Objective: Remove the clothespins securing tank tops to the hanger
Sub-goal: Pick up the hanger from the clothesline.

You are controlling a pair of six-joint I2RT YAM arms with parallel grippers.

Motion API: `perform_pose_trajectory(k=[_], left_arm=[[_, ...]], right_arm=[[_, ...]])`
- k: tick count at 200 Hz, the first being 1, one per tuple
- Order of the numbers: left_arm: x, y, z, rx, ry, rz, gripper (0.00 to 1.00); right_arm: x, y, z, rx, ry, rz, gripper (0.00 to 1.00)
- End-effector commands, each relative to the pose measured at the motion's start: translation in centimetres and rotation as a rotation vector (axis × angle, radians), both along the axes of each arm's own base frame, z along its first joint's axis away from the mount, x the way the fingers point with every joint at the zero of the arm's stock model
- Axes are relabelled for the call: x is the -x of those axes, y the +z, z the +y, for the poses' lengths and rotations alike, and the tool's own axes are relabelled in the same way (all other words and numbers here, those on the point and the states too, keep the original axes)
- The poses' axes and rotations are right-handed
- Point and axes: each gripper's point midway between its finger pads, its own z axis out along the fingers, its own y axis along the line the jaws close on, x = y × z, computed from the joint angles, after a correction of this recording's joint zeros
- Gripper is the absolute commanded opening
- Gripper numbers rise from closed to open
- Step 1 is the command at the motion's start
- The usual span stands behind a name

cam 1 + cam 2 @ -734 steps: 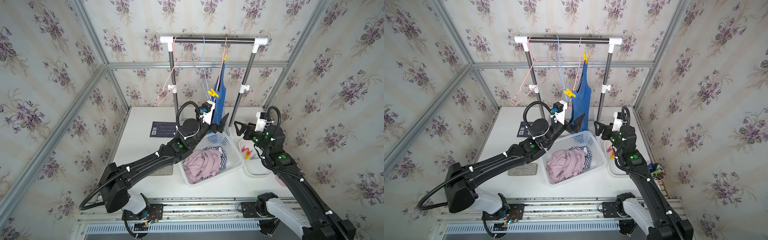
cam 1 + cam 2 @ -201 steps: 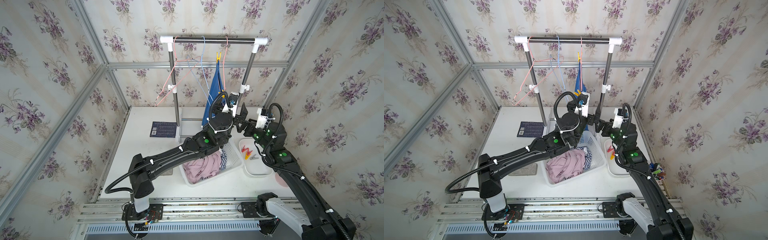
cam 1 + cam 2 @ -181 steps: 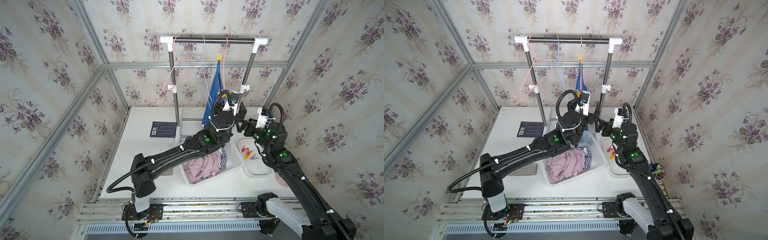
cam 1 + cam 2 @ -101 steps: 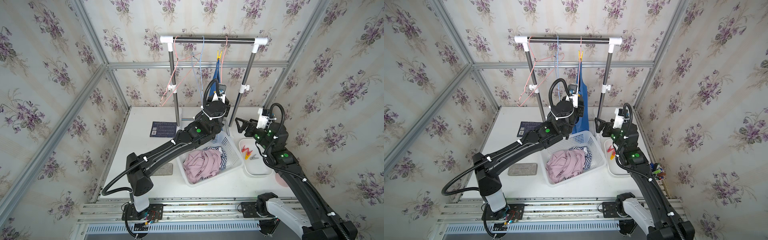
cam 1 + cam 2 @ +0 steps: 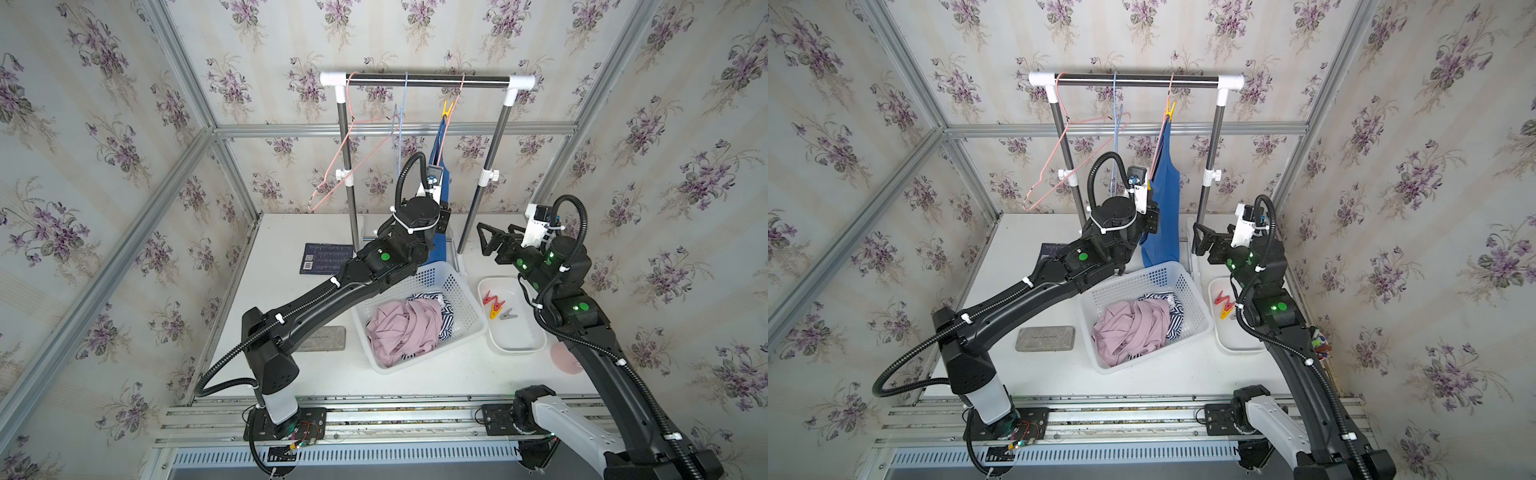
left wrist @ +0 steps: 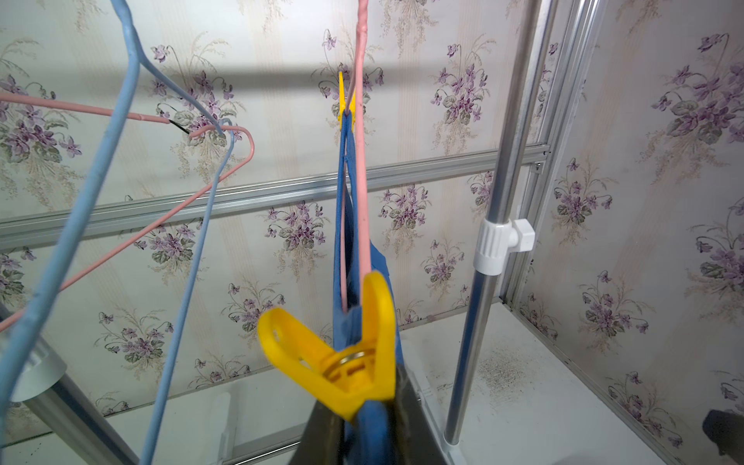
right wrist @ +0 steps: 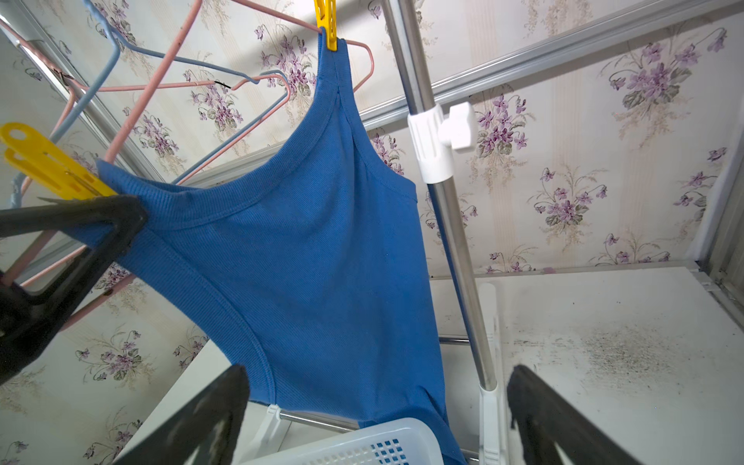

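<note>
— Clothespins, position and axis?
— Lower yellow clothespin point(image 6: 334, 354): just above left gripper's fingers, clipped on blue tank top point(image 5: 1163, 208), prongs flared toward the rail point(image 5: 424, 78). Upper yellow clothespin point(image 5: 446, 109): upper centre of frame, upright, prongs up. Loose clothespins point(image 5: 496, 305): flat in white tray point(image 5: 515, 345).
— Right gripper point(image 5: 482, 239)?
— Wide open, empty, right of centre.
— Surface, room?
— White table point(image 5: 274, 249); floral wallpaper point(image 5: 104, 62), aluminium framing point(image 5: 395, 129).

Rack point(image 5: 424, 79): standing at the table's point(image 5: 282, 266) back.
Hanging tank top point(image 5: 1165, 220): hanging from the rack, behind the basket point(image 5: 457, 291).
Tray point(image 5: 519, 338): lying right of the basket, holding clothespins point(image 5: 494, 305).
</note>
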Motion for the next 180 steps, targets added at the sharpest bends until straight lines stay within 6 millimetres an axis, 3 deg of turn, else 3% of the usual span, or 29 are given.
perform_pose_trajectory(k=[1,25,67,106,180], left_arm=[[0.1,1.1,0.8,0.078,-0.032,0.016,0.00],[0.3,2.9,1.3,0.160,-0.081,0.019,0.00],[1.7,6.2,2.0,0.230,-0.169,-0.021,0.00],[3.3,8.0,3.3,0.301,-0.209,-0.086,0.00],[5.8,11.4,4.0,0.316,-0.298,-0.163,0.00]], right_arm=[[0.0,0.2,-0.3,0.014,-0.014,0.001,1.00],[-0.4,1.2,-0.3,0.030,-0.022,-0.015,1.00],[-1.0,4.8,-0.8,0.060,-0.056,-0.081,1.00],[-0.8,8.5,-1.2,0.051,-0.075,-0.160,1.00],[-0.1,13.3,-1.8,0.035,-0.108,-0.287,1.00]])
